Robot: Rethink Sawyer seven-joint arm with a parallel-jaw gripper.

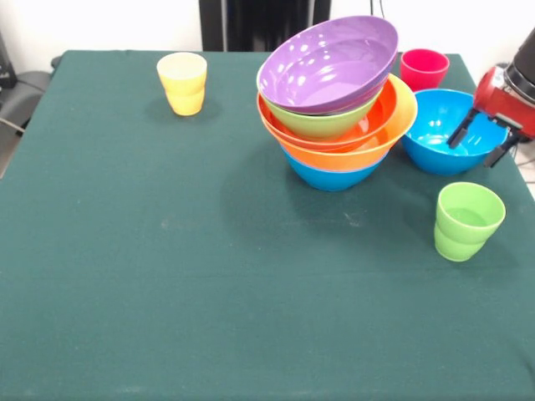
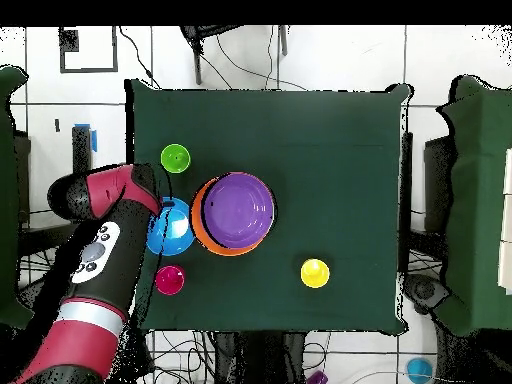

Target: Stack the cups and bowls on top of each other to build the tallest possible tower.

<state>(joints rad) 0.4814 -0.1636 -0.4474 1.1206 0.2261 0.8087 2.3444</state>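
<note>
The tower (image 1: pixel 334 109) stands right of centre: a blue bowl lowest, then yellow-orange, orange-red and lime green bowls, with the wide purple bowl (image 1: pixel 328 63) tilted on top. It also shows in the overhead view (image 2: pixel 238 212). A separate blue bowl (image 1: pixel 435 134) sits to its right. My gripper (image 1: pixel 476 149) is open at that bowl's right rim, one finger inside and one outside. The red-pink cup (image 1: pixel 424 68) stands behind this bowl, the light green cup (image 1: pixel 468 220) in front of it, and the yellow cup (image 1: pixel 182 82) at the far left. A third blue bowl does not show.
In the overhead view my red arm (image 2: pixel 105 260) reaches in from the lower left over the blue bowl (image 2: pixel 175 230) and hides the gripper. The green cup (image 2: pixel 175 157) and red-pink cup (image 2: pixel 169 281) flank it. The table's edge (image 1: pixel 522 180) is close to the gripper.
</note>
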